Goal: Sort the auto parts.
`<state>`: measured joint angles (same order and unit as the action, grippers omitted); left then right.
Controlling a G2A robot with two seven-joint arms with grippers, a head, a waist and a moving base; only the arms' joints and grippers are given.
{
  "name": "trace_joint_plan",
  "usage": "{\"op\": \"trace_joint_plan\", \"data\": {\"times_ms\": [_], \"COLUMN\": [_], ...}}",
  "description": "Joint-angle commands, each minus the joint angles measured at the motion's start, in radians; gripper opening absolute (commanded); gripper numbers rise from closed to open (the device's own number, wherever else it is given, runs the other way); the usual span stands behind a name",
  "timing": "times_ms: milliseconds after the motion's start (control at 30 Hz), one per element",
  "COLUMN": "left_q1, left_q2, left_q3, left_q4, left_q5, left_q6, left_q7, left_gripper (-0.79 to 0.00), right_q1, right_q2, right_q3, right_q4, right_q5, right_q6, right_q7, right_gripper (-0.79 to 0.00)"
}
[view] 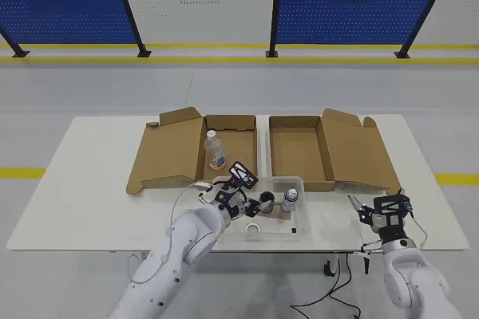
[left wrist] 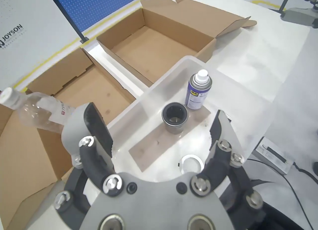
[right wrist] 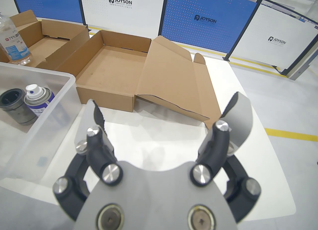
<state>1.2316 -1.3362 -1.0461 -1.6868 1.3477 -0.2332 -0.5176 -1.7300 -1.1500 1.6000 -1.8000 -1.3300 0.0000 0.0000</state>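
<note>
A clear plastic bin (view: pixel 299 185) (left wrist: pixel 223 79) (right wrist: pixel 62 97) sits at the table's front middle. In it stand a blue spray can (view: pixel 290 199) (left wrist: pixel 198 89) (right wrist: pixel 38 100) and a black metal cylinder (view: pixel 266 199) (left wrist: pixel 174 117) (right wrist: pixel 15 105); a white ring (view: pixel 254 228) (left wrist: pixel 190 162) lies nearer the front. My left gripper (view: pixel 251 209) (left wrist: pixel 156 119) hovers open over the bin, just short of the cylinder. A clear bottle (view: pixel 215 150) (left wrist: pixel 32 112) (right wrist: pixel 12 45) stands in the left cardboard box (view: pixel 184 147) (left wrist: pixel 82 84). My right gripper (view: pixel 381 209) (right wrist: pixel 166 112) is open above bare table, right of the bin.
The right cardboard box (view: pixel 299 151) (left wrist: pixel 159 45) (right wrist: pixel 111 67) lies open with its lid (view: pixel 355 147) (right wrist: pixel 174 77) folded out to the right. Blue and white partition panels (view: pixel 351 20) stand behind the table. Cables (view: pixel 339 279) hang below the front edge.
</note>
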Motion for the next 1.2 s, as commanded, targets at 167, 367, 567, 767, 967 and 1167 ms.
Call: {"op": "trace_joint_plan", "data": {"times_ms": [167,367,567,767,967,1167], "left_q1": [0.005,0.005,0.005,0.005,-0.037,-0.115], "left_q2": [-0.001,-0.001,-0.001,-0.001,-0.009,-0.030], "left_q3": [0.002,0.002,0.002,0.001,0.003,0.033], "left_q4": [-0.004,-0.004,-0.004,-0.005,-0.001,0.025], "left_q5": [-0.031,-0.031,-0.031,-0.032,-0.093,-0.223], "left_q6": [-0.004,-0.004,-0.004,-0.002,0.017,0.099], "left_q7": [-0.009,-0.009,-0.009,-0.005,-0.004,-0.119], "left_gripper": [0.000,0.000,0.000,0.000,0.000,0.000], "right_q1": [0.000,0.000,0.000,0.000,0.000,0.000], "right_q2": [0.000,0.000,0.000,0.000,0.000,0.000], "right_q3": [0.000,0.000,0.000,0.000,0.000,0.000], "right_q4": [0.000,0.000,0.000,0.000,0.000,0.000], "right_q5": [0.000,0.000,0.000,0.000,0.000,0.000], "right_q6": [0.000,0.000,0.000,0.000,0.000,0.000], "right_q7": [0.000,0.000,0.000,0.000,0.000,0.000], "right_gripper": [0.000,0.000,0.000,0.000,0.000,0.000]}}
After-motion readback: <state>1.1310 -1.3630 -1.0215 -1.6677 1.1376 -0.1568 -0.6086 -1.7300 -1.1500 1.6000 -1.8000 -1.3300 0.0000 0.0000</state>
